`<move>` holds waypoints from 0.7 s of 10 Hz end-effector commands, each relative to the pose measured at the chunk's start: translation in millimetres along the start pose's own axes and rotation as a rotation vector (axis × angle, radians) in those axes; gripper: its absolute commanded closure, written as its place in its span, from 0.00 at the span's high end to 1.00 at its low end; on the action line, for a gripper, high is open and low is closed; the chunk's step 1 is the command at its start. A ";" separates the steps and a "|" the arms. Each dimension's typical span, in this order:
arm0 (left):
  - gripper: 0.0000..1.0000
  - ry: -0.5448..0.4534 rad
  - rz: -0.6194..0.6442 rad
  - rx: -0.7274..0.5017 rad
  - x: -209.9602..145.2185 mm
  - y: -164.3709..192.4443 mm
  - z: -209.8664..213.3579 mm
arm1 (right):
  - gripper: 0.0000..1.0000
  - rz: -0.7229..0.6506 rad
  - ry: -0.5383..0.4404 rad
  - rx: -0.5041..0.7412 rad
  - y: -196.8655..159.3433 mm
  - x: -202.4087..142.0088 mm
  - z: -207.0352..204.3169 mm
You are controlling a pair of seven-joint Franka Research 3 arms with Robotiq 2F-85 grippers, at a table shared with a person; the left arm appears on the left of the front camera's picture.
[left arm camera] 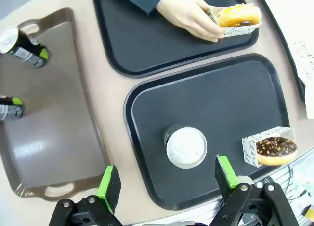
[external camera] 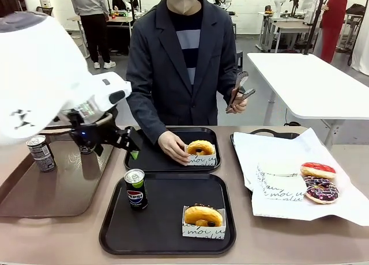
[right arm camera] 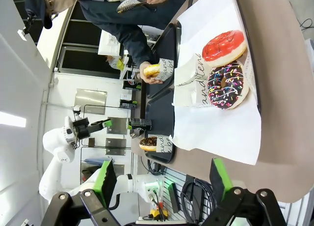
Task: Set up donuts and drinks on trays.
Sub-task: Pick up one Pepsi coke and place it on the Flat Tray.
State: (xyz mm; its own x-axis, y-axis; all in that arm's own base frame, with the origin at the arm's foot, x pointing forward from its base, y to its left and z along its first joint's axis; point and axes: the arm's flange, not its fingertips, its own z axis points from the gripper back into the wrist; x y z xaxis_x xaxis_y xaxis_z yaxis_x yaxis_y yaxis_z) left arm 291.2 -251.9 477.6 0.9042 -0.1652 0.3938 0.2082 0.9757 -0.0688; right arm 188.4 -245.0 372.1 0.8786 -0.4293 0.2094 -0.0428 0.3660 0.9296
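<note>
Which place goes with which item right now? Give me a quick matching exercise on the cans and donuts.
Items:
1. Pepsi can
2. grey can
3. red-iced donut
4. donut at the person's hand

Places:
a. white paper
b. far black tray
c. near black tray
d. brown tray

Pairs: 1-c, 2-d, 3-a, 4-b.

Matt plastic trays (external camera: pixel 167 219) (paper-sleeved donuts (external camera: pixel 202 215))

Black trays (external camera: pixel 167 203), golden donuts (external camera: pixel 202 215), black Pepsi can (external camera: pixel 136 193), brown tray (external camera: pixel 63 178).
</note>
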 end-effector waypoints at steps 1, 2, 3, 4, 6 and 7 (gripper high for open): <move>1.00 0.004 0.005 -0.005 -24.1 20.1 16.0 | 1.00 0.017 -0.025 0.025 0.5 2.9 -1.4; 1.00 0.017 0.024 -0.014 -28.8 30.0 18.4 | 1.00 0.017 -0.025 0.025 0.5 2.9 -1.4; 1.00 0.017 0.050 -0.026 -33.3 40.5 20.8 | 1.00 0.017 -0.025 0.025 0.5 2.9 -1.4; 1.00 0.015 0.070 -0.041 -34.3 47.0 23.8 | 1.00 0.017 -0.025 0.025 0.5 2.9 -1.4; 1.00 0.033 0.114 -0.044 -32.7 55.1 25.9 | 1.00 0.017 -0.025 0.025 0.5 2.9 -1.4; 1.00 0.012 0.084 -0.021 -2.0 28.5 37.5 | 1.00 0.017 -0.025 0.025 0.5 2.9 -1.4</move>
State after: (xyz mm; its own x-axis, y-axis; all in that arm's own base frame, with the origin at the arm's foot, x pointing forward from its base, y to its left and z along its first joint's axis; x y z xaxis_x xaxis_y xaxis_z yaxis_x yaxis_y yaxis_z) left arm 283.3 -212.7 510.1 0.9292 -0.0634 0.3640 0.1195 0.9838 -0.1338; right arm 188.4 -245.0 372.1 0.8786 -0.4290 0.2096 -0.0431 0.3659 0.9297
